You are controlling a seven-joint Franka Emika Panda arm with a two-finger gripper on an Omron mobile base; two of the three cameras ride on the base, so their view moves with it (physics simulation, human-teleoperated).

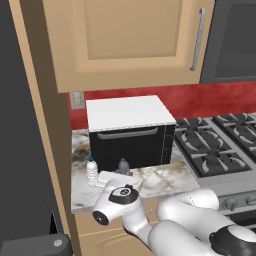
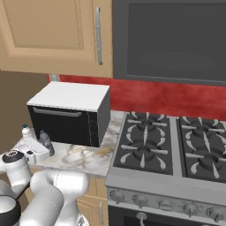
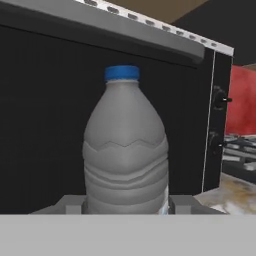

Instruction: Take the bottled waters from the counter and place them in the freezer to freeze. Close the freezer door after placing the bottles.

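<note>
Freezer (image 1: 17, 125) flank, dark grey, fills the far left of the left base view, with a tan panel (image 1: 45, 125) between it and the counter (image 1: 165, 177). The counter is a marble slab with brown veins, set under a tan wall cabinet (image 1: 130, 40) that has a metal bar handle. A red backsplash (image 1: 210, 100) runs behind it, with a pale outlet (image 1: 76, 100) at its left end.

The clear bottle (image 1: 92, 170), blue-capped and ribbed, stands upright near the counter's left edge, in front of the oven's left corner. The gripper (image 1: 100, 178) is closed on the grey bottle's lower body. In the hand view the two fingertips (image 3: 182, 205) press against either side of the grey bottle. It is still on the counter.

The grey bottle (image 1: 123, 166) stands upright between the fingertips, close to the oven front and apart from the clear one.

The oven (image 1: 132, 145) is black-fronted and white-topped, and it sits against the backsplash. Two small knobs show on its right edge in the hand view.

The stove (image 1: 220, 145), with black grates, adjoins the counter on the right. A dark hood panel (image 2: 172, 39) hangs above it.
</note>
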